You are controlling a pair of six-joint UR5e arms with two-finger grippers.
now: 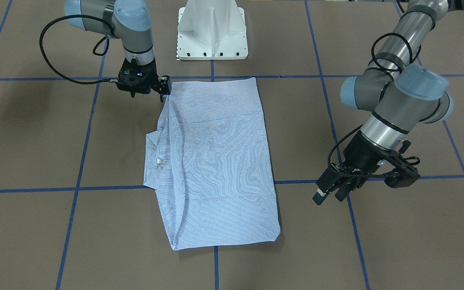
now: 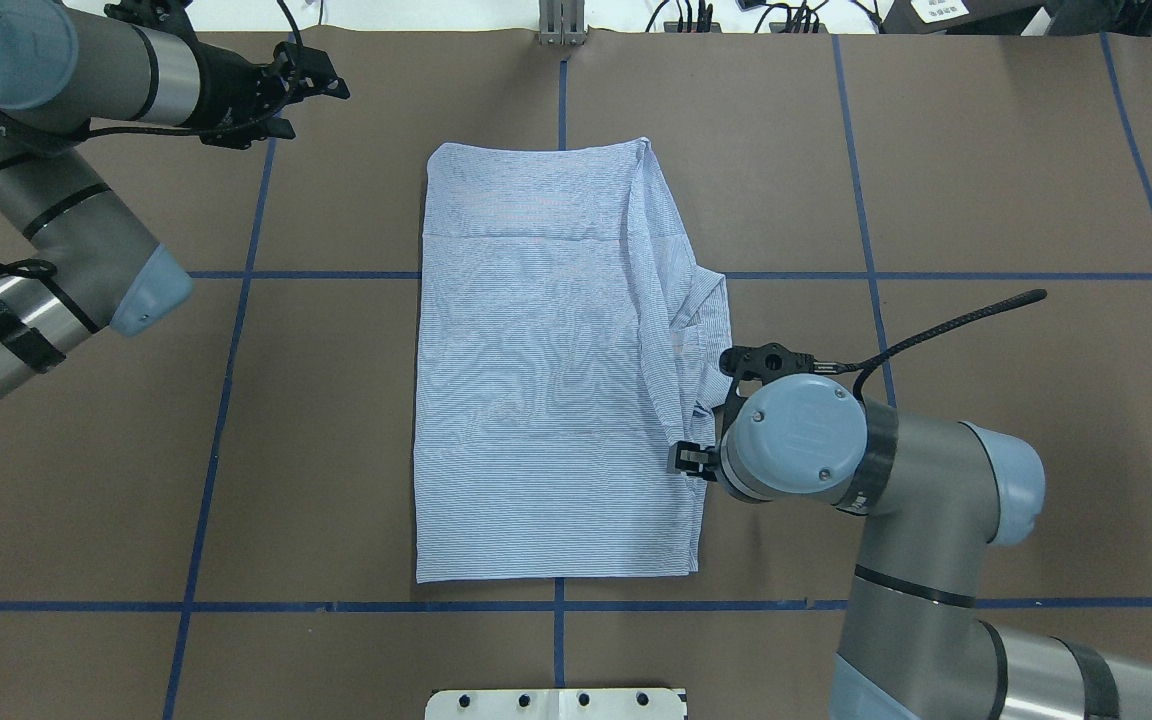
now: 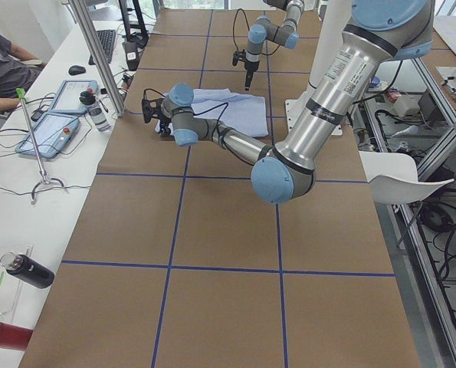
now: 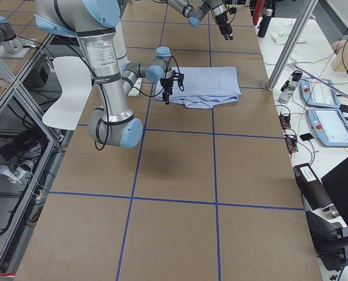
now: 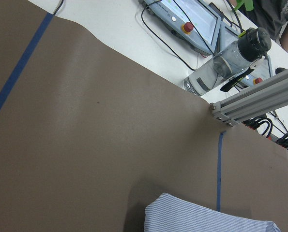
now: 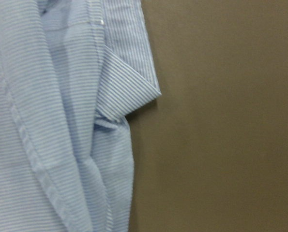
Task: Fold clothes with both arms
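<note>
shirt (image 2: 536, 380) place: flat on the middle of the table (image 2: 986, 150), midway between robot-side and operator-side edges, well clear of both ends.
done: sides folded in, no sleeve showing, outline down to one tidy rectangle.
left to do: collar (image 1: 153, 161) with neck label (image 1: 160, 160) poking out of one long side, loose flap beside it. Probably tidy that side, then fold across the length. Judged past halfway, not finished.
long axis: robot-side edge to operator-side edge.
pointing: collar toward the table's right end.
right gripper (image 2: 688, 458): low at the shirt's right long side, toward its robot-side corner, at or just above the cloth edge. Opening hidden, can't tell if pinching cloth.
left gripper (image 1: 330, 194): fingers apart, nothing held, well apart from shirt, toward the operator-side left corner.
</note>
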